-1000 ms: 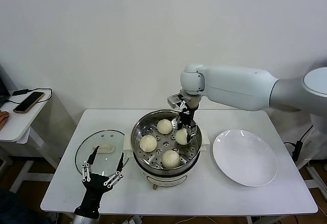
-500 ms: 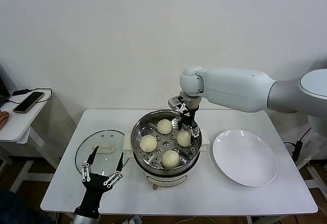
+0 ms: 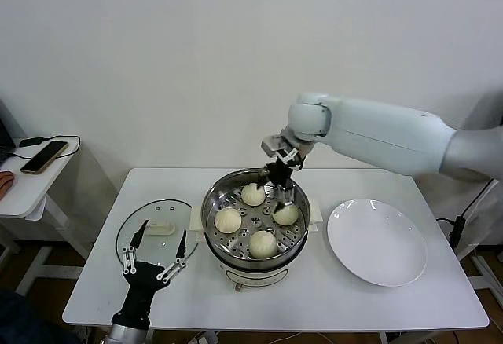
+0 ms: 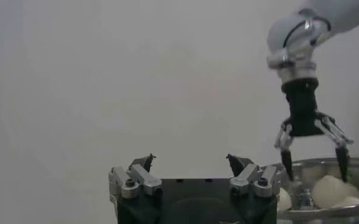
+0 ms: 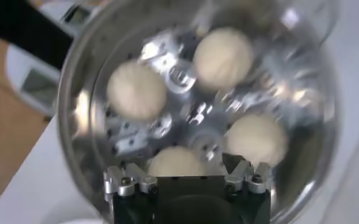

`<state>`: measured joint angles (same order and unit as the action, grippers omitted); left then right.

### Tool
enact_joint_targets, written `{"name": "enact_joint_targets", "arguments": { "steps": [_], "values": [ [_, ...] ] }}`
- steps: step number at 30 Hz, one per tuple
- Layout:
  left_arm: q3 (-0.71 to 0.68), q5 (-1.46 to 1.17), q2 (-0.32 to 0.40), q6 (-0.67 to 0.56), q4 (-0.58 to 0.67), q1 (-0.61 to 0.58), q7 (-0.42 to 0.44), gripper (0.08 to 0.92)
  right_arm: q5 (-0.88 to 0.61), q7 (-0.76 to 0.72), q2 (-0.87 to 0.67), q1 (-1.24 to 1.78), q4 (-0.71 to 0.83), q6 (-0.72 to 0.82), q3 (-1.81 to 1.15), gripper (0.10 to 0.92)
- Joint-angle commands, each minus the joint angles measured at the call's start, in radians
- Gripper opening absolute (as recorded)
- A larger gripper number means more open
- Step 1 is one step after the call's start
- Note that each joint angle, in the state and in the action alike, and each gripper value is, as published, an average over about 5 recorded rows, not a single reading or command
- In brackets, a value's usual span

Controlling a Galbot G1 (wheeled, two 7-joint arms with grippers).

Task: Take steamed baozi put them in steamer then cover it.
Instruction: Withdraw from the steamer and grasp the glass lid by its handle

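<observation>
With our right gripper empty, fingers spread above the large shiny round steel steamer at frame centre, all four smooth cream-white round baozi sit inside, axisless, leaving only the round glass lid lying flat lower left beside our open-fingered left gripper.

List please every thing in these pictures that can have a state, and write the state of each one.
steamer: uncovered, holds all four buns.
steamed baozi: four, resting on the perforated tray inside.
glass lid: off, lying flat on the table left of the steamer.
white plate: empty.
right gripper: open, holding nothing, above the steamer's far side.
left gripper: open, holding nothing, near the lid.
phone: lying on the side table.
</observation>
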<state>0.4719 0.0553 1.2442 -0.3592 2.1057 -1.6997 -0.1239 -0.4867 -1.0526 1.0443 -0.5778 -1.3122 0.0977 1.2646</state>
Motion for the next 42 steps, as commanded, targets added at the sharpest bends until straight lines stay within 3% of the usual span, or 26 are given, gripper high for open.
{"name": "enact_joint_targets", "arguments": {
  "steps": [1, 6, 12, 19, 25, 34, 42],
  "values": [
    [0.02, 0.145, -0.017, 0.063, -0.009, 0.071, -0.09, 0.823, -0.116, 1.167, -0.271, 0.199, -0.224, -0.179, -0.277, 0.823],
    [0.024, 0.252, -0.035, 0.12, -0.028, 0.121, -0.153, 0.823, -0.04, 1.482, -0.349, 0.529, -0.238, -0.282, -0.591, 0.823],
    [0.013, 0.473, -0.049, 0.151, -0.115, 0.179, -0.209, 0.823, 0.043, 1.611, -0.365, 1.005, -0.266, -0.338, -1.035, 0.823],
    [0.052, 0.666, -0.05, 0.141, -0.187, 0.219, -0.176, 0.823, 0.142, 1.568, -0.23, 1.481, -0.25, -0.411, -1.499, 0.823],
    [0.098, 0.975, -0.074, 0.194, -0.296, 0.236, -0.118, 0.823, 0.233, 1.517, -0.063, 1.692, -0.212, -0.468, -1.726, 0.823],
    [0.124, 1.198, -0.121, 0.247, -0.467, 0.246, -0.097, 0.823, 0.27, 1.452, 0.125, 1.842, -0.23, -0.509, -1.811, 0.823],
    [0.103, 1.221, -0.112, 0.211, -0.541, 0.259, -0.134, 0.823, 0.313, 1.43, 0.209, 1.876, -0.256, -0.506, -1.803, 0.823]
  ]
}}
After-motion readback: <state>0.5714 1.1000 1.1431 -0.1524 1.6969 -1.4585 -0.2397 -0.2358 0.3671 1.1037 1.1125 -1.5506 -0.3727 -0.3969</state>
